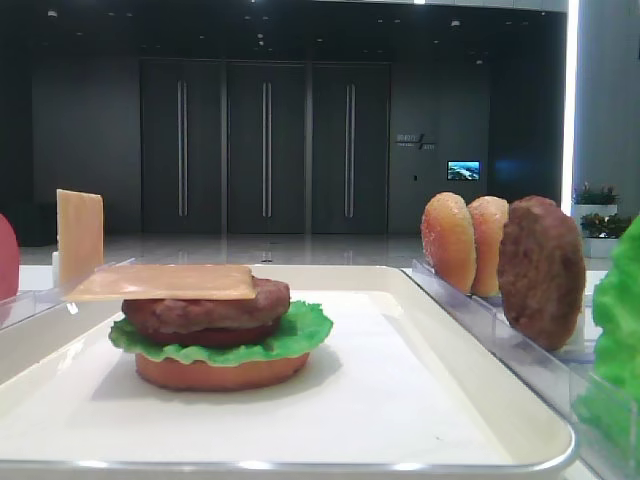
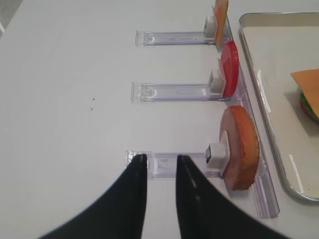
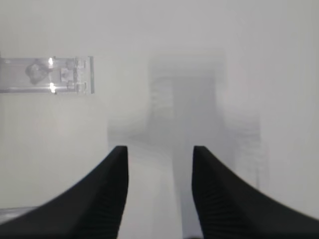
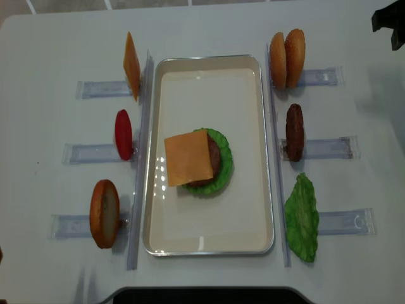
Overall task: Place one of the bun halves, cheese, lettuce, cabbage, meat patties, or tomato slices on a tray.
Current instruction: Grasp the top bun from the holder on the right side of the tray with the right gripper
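Note:
The cream tray [image 4: 269,145] holds a stack of a flat bun half, lettuce [image 4: 223,171], a meat patty and a cheese slice [image 4: 188,158] on top. My left gripper [image 2: 161,158] hovers over the outer end of a clear rack [image 2: 169,164] left of the tray. Its jaws stand a little apart with nothing between them. At that rack's inner end stands a bun half [image 2: 244,149] on edge. My right gripper [image 3: 159,149] is open and empty over bare white table. Cabbage is not in view.
The left racks also hold a tomato slice [image 4: 123,134] and a cheese slice [image 4: 131,65]. The right racks hold two bun halves [image 4: 286,58], a patty [image 4: 294,132] and a lettuce leaf [image 4: 302,217]. A black part of the right arm [image 4: 392,25] shows at the far right corner.

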`<state>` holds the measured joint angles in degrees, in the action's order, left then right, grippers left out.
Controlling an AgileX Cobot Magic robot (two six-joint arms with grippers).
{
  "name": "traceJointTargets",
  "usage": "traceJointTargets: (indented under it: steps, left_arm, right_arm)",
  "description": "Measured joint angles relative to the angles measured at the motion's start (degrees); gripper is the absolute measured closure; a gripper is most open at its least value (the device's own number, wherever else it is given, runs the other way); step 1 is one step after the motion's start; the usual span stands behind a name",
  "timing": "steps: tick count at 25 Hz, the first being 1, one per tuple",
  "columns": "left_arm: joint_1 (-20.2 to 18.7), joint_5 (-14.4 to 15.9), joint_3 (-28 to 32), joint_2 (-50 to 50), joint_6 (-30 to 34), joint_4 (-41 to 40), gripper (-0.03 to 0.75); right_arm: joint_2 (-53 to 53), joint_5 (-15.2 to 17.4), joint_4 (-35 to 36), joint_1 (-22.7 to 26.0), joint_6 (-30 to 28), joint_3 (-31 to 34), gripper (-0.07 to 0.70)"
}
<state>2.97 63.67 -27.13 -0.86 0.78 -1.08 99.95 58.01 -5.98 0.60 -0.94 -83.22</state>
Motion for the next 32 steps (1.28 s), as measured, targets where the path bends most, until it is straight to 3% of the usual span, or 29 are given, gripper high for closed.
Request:
traceJointTargets:
  steps: [5, 9, 14, 18, 24, 32]
  left_arm:
    - [0.0, 0.0, 0.0, 0.0, 0.0, 0.0, 0.565]
    - [0.0, 0.0, 0.0, 0.0, 0.0, 0.0, 0.565]
    - [0.0, 0.0, 0.0, 0.0, 0.0, 0.0, 0.566]
    - [0.0, 0.0, 0.0, 0.0, 0.0, 0.0, 0.566]
    - [0.0, 0.0, 0.0, 0.0, 0.0, 0.0, 0.566]
    - [0.0, 0.0, 0.0, 0.0, 0.0, 0.0, 0.566]
  right_arm:
    - [6.58, 4.46, 2.75, -1.69, -0.1, -10.17, 0.337]
    - [6.87, 5.48, 2.95, -8.63, 4.03, -13.46, 0.337]
    - [7.01, 2.38, 3.23, -20.82, 9.99, -14.31, 0.337]
    - [7.84, -1.08, 3.23, -26.05, 12.13, -14.31, 0.32]
    - [10.67, -2.31, 3.18, -27.31, 13.58, -14.41, 0.261]
    - [14.79, -3.21, 2.88, -27.31, 13.58, -14.41, 0.257]
